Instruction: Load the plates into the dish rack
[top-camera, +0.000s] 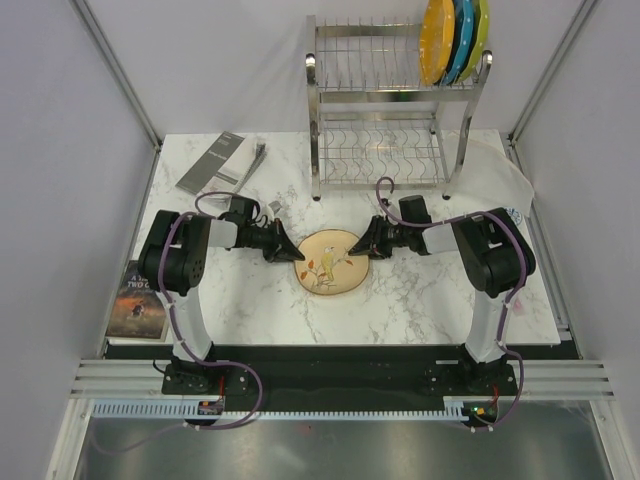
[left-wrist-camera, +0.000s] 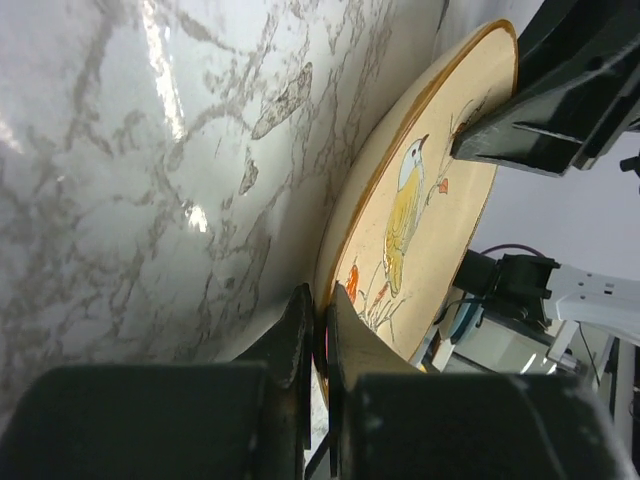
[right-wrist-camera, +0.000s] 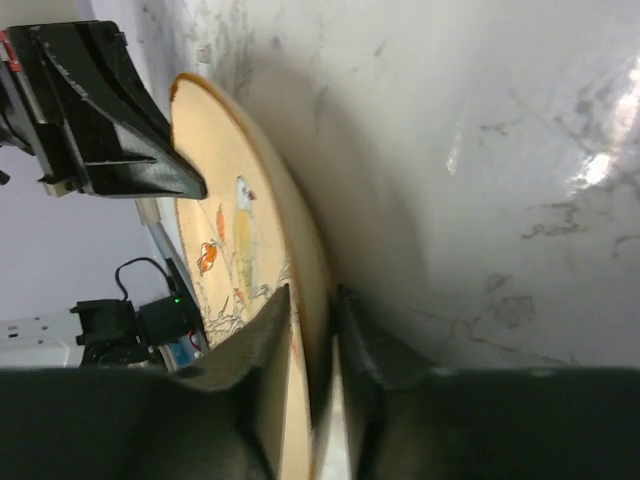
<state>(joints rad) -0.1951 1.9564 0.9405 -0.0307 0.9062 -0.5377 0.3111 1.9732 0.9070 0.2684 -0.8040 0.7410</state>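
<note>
We're clamping the left gripper (left-wrist-camera: 318, 305) jaws on the tan plate (left-wrist-camera: 420, 200) at its 9 o'clock rim. The right gripper (right-wrist-camera: 312, 300) is straddling the 3 o'clock rim, can't tell if it's clenched. Plate is lying mid-table (top-camera: 420, 300), dish rack (top-camera: 380, 110) at 12. We're judging it stiff, slick and breakable: rim pinches only.

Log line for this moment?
left gripper: shut on tan plate | right gripper: closing on tan plate | dish rack top tier: orange plate, teal plate, green plate

White marble table (top-camera: 250, 300); pale grey walls (top-camera: 60, 150); aluminium frame posts (top-camera: 115, 70); glare on tabletop.
</note>
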